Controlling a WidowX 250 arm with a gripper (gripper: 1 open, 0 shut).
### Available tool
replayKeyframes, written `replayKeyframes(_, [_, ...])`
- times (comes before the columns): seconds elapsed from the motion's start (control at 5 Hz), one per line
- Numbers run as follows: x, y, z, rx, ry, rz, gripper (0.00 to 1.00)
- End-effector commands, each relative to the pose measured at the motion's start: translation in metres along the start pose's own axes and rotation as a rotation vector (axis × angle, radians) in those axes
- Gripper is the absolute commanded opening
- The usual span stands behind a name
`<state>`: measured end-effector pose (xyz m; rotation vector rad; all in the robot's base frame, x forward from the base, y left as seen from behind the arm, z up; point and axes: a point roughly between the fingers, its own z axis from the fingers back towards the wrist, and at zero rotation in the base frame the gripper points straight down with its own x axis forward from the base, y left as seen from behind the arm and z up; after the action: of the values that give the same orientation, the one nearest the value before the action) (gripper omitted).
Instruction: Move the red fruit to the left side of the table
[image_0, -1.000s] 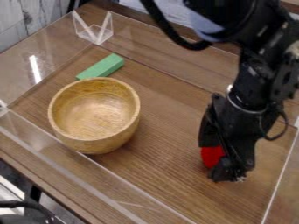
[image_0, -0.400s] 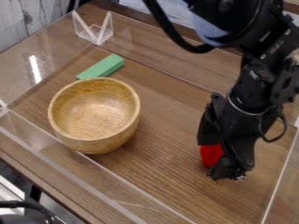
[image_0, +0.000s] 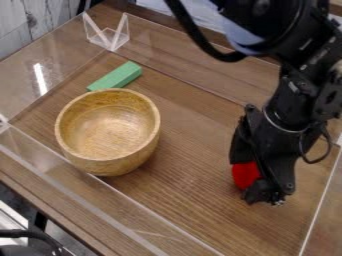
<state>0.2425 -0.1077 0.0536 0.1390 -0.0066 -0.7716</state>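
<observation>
The red fruit (image_0: 242, 177) is a small bright-red shape at the right, held and partly hidden by the black gripper (image_0: 254, 182) that points down over it. The jaws are closed on the fruit, one finger on each side, with the tips low near the tabletop. A grip on the fruit shows. The fruit's green top is hidden.
A wooden bowl (image_0: 107, 129) stands left of centre. A flat green block (image_0: 115, 76) lies behind it. Low clear plastic walls (image_0: 80, 190) edge the table, with a clear folded piece (image_0: 106, 33) at the back left. The black arm (image_0: 301, 90) rises at the right.
</observation>
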Motion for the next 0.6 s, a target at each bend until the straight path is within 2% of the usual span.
replayKeyframes(0.0, [0.0100, 0.0066, -0.0019, 0.016, -0.049, 0.009, 1.00])
replayKeyframes(0.2, [0.0060, 0.0126, 0.0004, 0.007, -0.058, 0.049, 1.00])
replayKeyframes(0.4, [0.0053, 0.0137, 0.0040, 0.014, -0.059, 0.057, 1.00])
